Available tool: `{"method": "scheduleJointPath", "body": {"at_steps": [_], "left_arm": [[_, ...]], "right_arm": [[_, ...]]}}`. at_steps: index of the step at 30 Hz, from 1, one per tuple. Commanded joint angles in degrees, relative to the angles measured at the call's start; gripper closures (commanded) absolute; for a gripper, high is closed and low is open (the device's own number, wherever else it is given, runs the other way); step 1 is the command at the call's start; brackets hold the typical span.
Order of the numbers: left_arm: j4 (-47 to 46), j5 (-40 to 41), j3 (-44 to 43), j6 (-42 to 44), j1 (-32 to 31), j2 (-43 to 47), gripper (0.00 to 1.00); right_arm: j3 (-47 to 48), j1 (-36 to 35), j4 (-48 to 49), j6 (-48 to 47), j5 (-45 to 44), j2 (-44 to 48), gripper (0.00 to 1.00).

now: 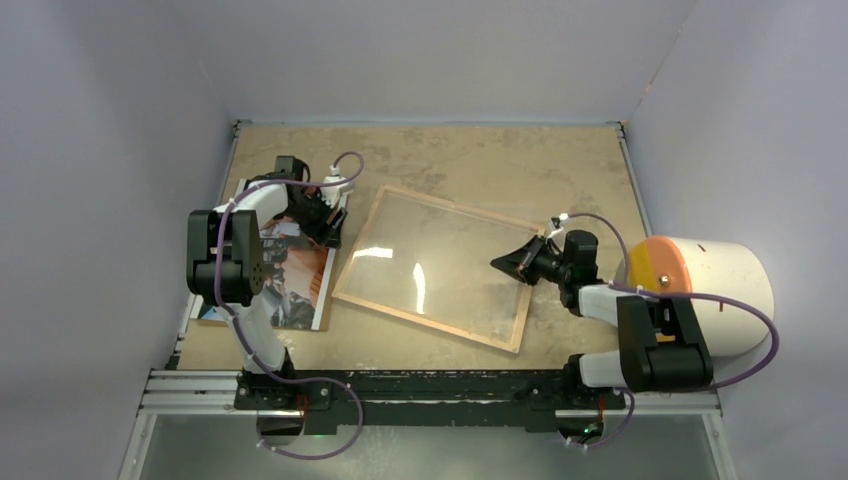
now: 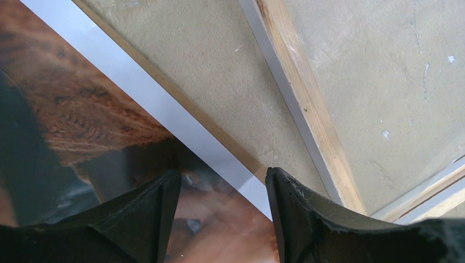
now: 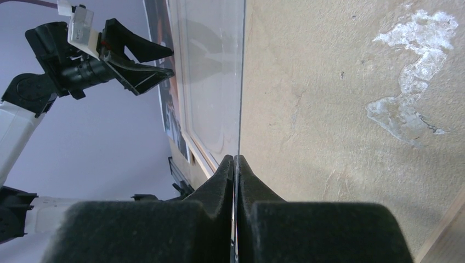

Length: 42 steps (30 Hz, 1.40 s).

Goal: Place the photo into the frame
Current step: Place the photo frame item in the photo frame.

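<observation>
— Wood-coloured face up, the frame [image 1: 430, 323] takes the middle of the table [image 1: 480, 160], turned a little askew. I place everything else from it.

— And the glazing?

— The clear sheet [image 1: 430, 262] spans the frame's opening. At the frame's right rail the right gripper [image 1: 507, 262] has its jaws pressed together on that sheet's edge. Whether the edge is raised off the rail I cannot tell.

— Where is the photo?

— The photo [image 1: 300, 285] lies flat just left of the frame, outside it. A strip of bare table separates its white border from the frame's left rail. Its long axis runs near to far, roughly along that rail but not quite parallel to it.

— Which arm is nearer?

— The left one, clearly. The left gripper [image 1: 328, 228] hangs over the photo's frame-side edge, towards the far end. Its jaws are apart and nothing is between them. One finger [image 2: 159, 219] is above the dark print, and the other is above the bare table just past the white border. Whether the first touches the paper I cannot tell.

— So what does the move turn on?

— As I judge it, the photo must travel rightward over the frame's left rail, with a slight turn to square it to the opening. An edge lying this flat gives open jaws little to catch.
</observation>
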<state>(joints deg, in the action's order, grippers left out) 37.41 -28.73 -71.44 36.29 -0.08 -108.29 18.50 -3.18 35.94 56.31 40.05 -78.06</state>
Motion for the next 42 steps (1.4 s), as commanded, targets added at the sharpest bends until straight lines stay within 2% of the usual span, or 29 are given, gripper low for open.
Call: {"method": "scheduleJointPath", "body": {"at_steps": [1, 20, 30, 36, 42], "left_arm": [[1.63, 1.57, 3.24, 1.16, -0.76, -3.59, 0.37], [1.35, 1.66, 3.32, 1.06, -0.8, -3.6, 0.38], [1.26, 1.5, 3.5, 1.0, -0.84, -3.51, 0.38], [1.24, 1.27, 3.67, 1.06, -0.88, -3.51, 0.38], [1.09, 1.27, 3.72, 1.15, -0.83, -3.59, 0.38]], "right_arm": [[-0.67, 0.28, 0.75, -1.01, 2.31, -0.08, 1.0], [-3.15, 0.28, 10.26, 4.44, 9.62, -3.36, 1.0], [-4.39, 0.28, 14.24, 9.86, 10.94, -0.67, 1.0], [-3.79, 0.28, 15.11, 11.51, 12.23, -0.76, 1.0], [-3.12, 0.28, 11.04, 8.94, 12.61, 0.3, 1.0]]}}
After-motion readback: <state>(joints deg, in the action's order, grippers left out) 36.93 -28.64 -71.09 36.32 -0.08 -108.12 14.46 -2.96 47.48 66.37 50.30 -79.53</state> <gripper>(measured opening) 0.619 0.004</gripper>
